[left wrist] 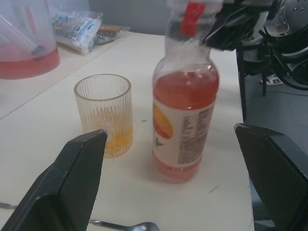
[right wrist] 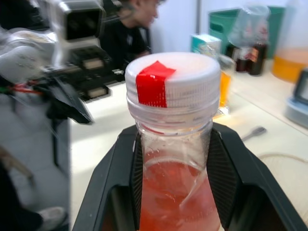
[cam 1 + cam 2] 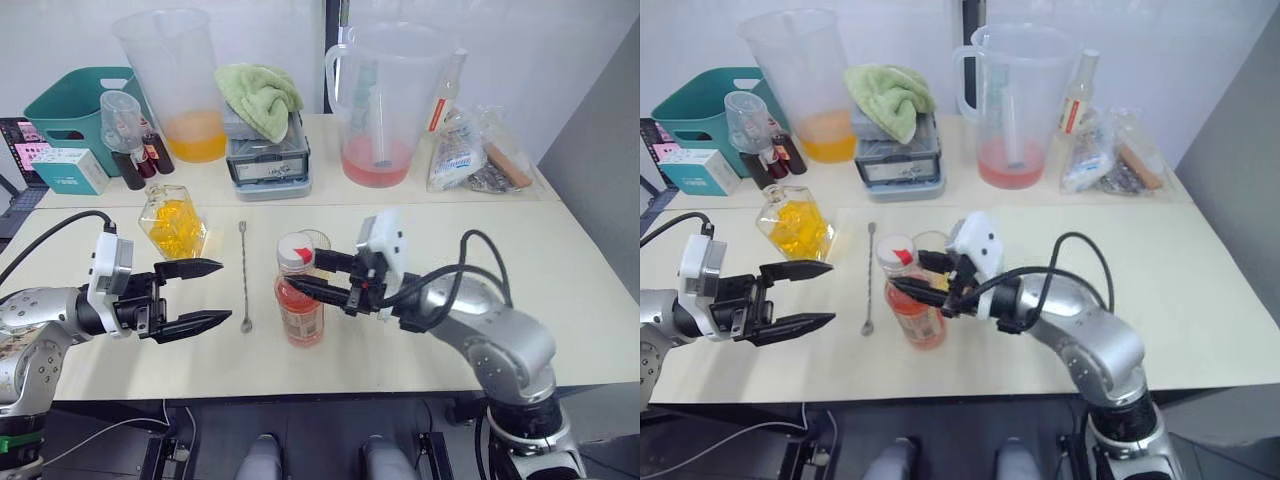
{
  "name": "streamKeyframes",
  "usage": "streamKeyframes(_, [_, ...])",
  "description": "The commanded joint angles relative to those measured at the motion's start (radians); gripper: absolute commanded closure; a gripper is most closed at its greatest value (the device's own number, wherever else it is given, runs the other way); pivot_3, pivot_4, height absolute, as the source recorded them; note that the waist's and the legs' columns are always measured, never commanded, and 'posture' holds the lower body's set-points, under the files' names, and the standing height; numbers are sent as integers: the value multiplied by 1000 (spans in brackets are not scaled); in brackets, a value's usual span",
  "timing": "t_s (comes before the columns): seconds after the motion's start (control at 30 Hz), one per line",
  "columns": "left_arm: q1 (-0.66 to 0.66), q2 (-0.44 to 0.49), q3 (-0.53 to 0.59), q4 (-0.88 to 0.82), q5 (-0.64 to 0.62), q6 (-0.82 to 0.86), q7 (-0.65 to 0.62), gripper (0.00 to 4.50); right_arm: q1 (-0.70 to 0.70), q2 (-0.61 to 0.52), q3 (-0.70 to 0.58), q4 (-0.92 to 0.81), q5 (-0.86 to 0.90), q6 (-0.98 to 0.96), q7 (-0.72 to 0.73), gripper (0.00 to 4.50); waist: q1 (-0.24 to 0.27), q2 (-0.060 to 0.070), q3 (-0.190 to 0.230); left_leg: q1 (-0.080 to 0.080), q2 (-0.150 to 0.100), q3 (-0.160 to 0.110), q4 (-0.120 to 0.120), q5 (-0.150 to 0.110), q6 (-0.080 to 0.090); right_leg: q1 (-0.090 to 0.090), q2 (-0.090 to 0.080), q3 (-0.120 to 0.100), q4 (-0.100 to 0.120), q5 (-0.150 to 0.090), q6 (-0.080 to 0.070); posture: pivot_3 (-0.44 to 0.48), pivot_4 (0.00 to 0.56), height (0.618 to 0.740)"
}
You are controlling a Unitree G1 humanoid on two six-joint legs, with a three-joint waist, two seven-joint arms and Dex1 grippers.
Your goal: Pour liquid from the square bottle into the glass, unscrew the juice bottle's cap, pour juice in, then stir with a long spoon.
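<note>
At frame centre, the juice bottle (image 3: 299, 305) is gripped at its neck by the right hand (image 3: 322, 277); at lower left, the left hand (image 3: 204, 294) is held wide open, empty.

Arms: silver-grey metal shells, white wrist camera boxes, black cables; black pointed fingers (image 3: 190, 268), lower frame.

A lab test bench: cream table (image 3: 560, 300) crowded with measuring pitchers (image 3: 385, 100), a green bin (image 3: 75, 110), cables.

Head cameras looking down over the table (image 3: 560, 270)
Both wrist cameras show the juice bottle (image 1: 185, 120), facing each other.
</note>
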Motion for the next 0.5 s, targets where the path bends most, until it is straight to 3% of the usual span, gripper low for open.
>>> streamKeyframes(0.03, [-17,5,6,-1,-5,-9,-11,0,27,-12,39,-21,-74,-92,-16,3160,-2,0,0,0,0,0,0,0,0,0,0,0,0,0,0,0,150,740])
streamKeyframes(0.4, [-46,6,-15,18,-8,5,-27,0,93,-42,42,107,-46,-210,136,3162,-2,0,0,7,0,0,-1,0,0,5,0,0,0,0,0,0,150,740])
streamKeyframes(0.5, [-56,7,-19,21,-10,9,-26,0,76,-51,16,116,-18,-213,162,1857,-2,0,0,7,0,0,-1,0,0,5,0,0,0,0,0,0,150,740])
